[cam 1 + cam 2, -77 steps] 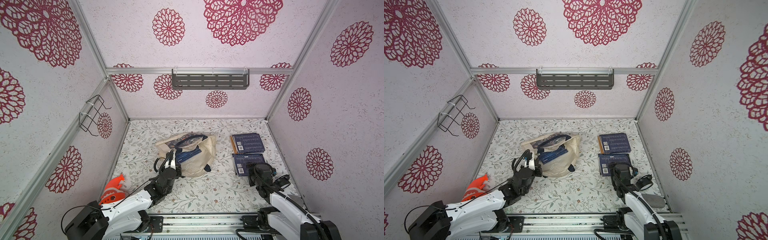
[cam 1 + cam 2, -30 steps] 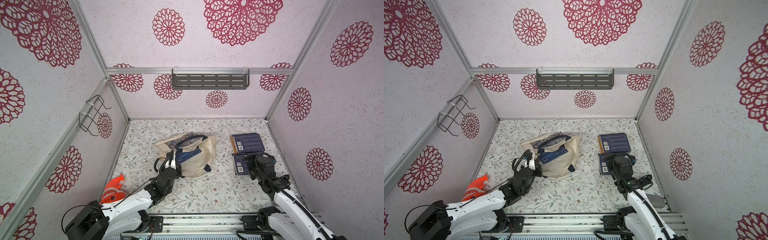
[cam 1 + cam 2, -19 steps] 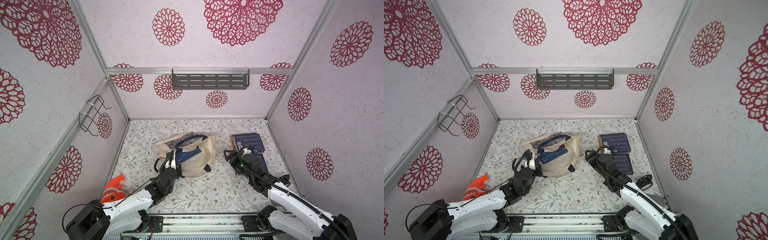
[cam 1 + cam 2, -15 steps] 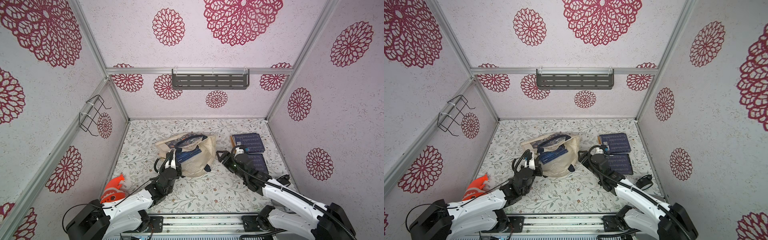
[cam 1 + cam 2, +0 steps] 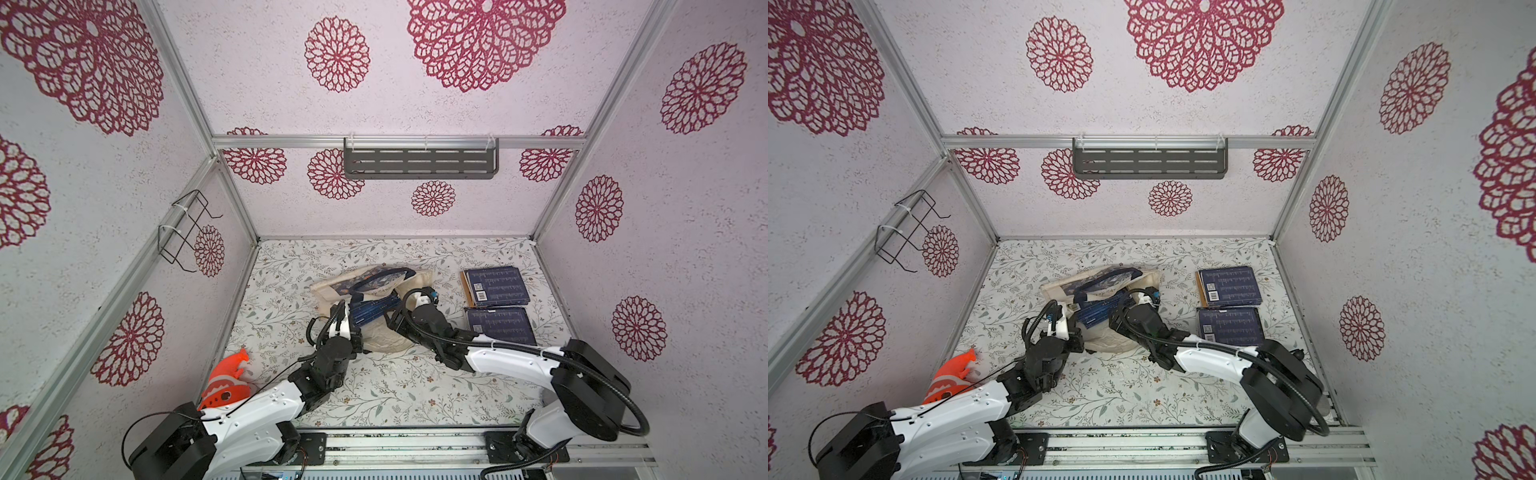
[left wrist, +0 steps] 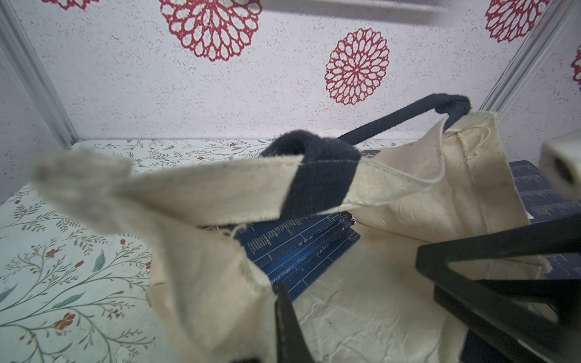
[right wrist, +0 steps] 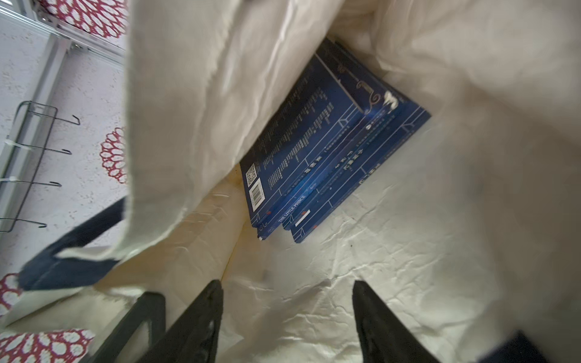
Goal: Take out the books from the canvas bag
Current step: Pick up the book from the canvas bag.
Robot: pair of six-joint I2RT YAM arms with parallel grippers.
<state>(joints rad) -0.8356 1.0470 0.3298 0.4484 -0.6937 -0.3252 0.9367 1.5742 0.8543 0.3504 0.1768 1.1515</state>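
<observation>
The cream canvas bag point(image 5: 376, 338) point(image 5: 1059, 286) lies in the middle of the floral table with its mouth held up. My left gripper point(image 5: 356, 332) point(image 6: 274, 295) is shut on the bag's front rim; one black finger point(image 6: 284, 317) shows against the cloth, the other is hidden behind it. Several dark blue books point(image 5: 372, 311) point(image 6: 298, 251) point(image 7: 330, 151) lie stacked inside. My right gripper point(image 5: 392, 323) point(image 7: 287, 292) is open inside the mouth, over the bare lining just short of the books. Two more piles of books point(image 5: 496, 284) point(image 5: 498, 326) lie on the table to the right.
An orange object point(image 5: 226, 382) sits by the left wall, next to my left arm. A wire rack point(image 5: 187, 232) hangs on the left wall and a grey shelf point(image 5: 419, 162) on the back wall. The navy handle point(image 6: 393, 121) arches over the bag's mouth.
My right arm has swung left from the books on the table into the bag's mouth, and its jaws have narrowed. The left gripper has kept its hold on the rim.
</observation>
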